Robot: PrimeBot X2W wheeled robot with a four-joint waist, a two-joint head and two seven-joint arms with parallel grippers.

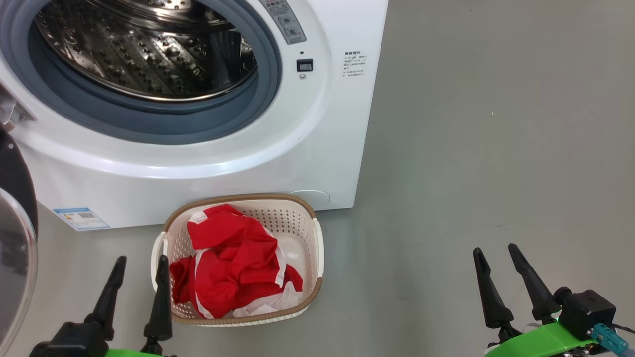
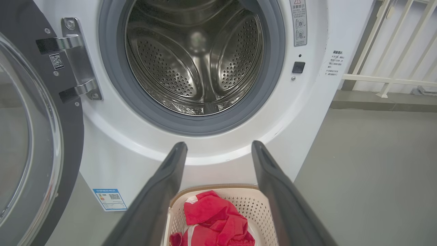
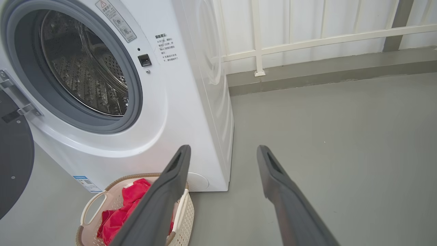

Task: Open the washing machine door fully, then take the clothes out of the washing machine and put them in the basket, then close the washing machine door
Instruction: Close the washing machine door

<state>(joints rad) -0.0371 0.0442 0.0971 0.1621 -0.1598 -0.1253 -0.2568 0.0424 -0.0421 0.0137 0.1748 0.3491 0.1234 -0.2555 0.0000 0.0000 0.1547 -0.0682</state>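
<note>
Washing machine: 1 unit, white front-loader, on grey floor.
- Washing machine door: 1, swung wide open to the machine's left, black rim w/ clear glass bowl.
- Hinge: steel, 2 arms.
- Drum: perforated steel inside a grey rubber ring.

Writing seen, 4 items:
- Blue label, lower left corner of the front. QR code on it, text too small to read.
- Grey warning sticker, right of the opening. Red heading and a triangle sign, chars not legible.
- Small printed text block, upper right of the front. Several lines, Chinese chars, too fine to read.
- QR sticker on the door's black rim by the hinge.

No brand name legible.

Basket: 1, cream, perforated, brown rim, 2 side handles. Sits on the floor just in front of the machine base.

Clothes: red w/ white trim, bundled in the basket. No. of pieces cannot be told.

Left gripper: 2 dark fingers spread apart, nothing between them, at the basket's left side.

Right gripper: 2 fingers parted, nothing gripped, over bare floor well right of the basket.
</note>
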